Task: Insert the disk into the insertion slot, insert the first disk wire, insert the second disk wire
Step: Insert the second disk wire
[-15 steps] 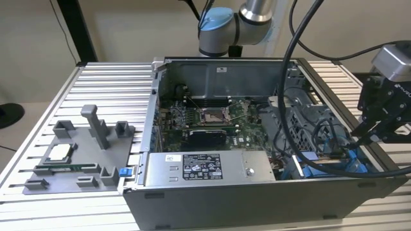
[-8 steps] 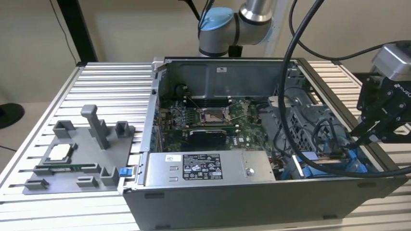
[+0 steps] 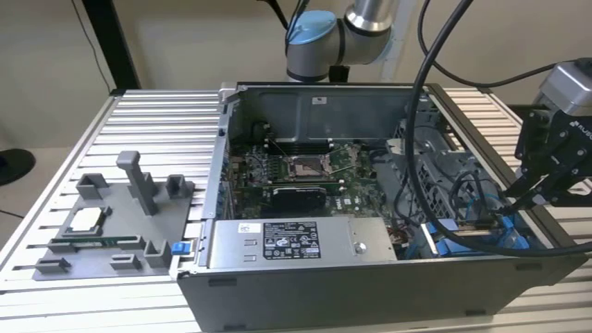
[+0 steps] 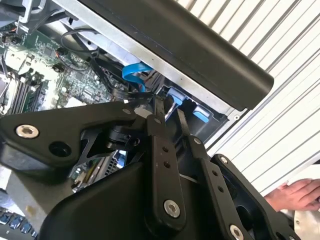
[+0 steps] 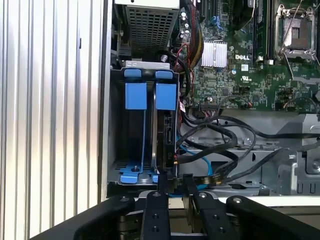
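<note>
In the first wrist view the disk (image 5: 165, 132) stands on edge inside the insertion slot (image 5: 118, 166). Its long axis runs from its blue tab toward the gripper (image 5: 175, 181), and black wires (image 5: 210, 145) lie just beside it. The second wrist view shows a person's hand (image 4: 295, 194) beyond the computer case (image 4: 200, 55). In the exterior view the arm (image 3: 365, 28) rises behind the case, and the gripper points down into the corner at the exterior view's right. It grips nothing.

The gripper (image 5: 175, 184) hides one end of the disk (image 5: 166, 140).
</note>
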`<state>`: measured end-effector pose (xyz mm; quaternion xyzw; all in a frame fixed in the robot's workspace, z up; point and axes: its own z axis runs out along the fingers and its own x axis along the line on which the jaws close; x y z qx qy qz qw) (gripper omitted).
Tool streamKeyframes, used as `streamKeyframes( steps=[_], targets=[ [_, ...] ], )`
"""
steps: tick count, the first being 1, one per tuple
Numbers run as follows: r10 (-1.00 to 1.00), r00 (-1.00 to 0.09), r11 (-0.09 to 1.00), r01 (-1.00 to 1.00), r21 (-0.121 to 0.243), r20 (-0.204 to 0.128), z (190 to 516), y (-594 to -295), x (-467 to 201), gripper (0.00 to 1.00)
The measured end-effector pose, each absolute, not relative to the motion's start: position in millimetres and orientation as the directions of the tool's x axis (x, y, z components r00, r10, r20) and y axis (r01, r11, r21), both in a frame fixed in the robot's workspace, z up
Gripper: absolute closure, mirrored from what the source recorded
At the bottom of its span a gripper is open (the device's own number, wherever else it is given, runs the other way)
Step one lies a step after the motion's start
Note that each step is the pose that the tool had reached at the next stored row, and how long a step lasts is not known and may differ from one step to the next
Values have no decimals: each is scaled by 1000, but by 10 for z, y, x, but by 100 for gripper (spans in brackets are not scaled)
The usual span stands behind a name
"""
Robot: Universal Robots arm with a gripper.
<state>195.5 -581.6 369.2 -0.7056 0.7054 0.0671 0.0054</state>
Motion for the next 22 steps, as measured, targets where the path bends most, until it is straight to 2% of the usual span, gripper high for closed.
streamKeyframes(
  steps=[8,17,22],
  targets=[
    [-995,-5,-5,-996,94,-104,3612,-5840,1972,0],
    [-990,-5,-9,-995,99,-142,3573,-5841,1974,0],
    [-990,-6,-9,-995,102,-144,3564,-5844,1979,0]
  ],
)
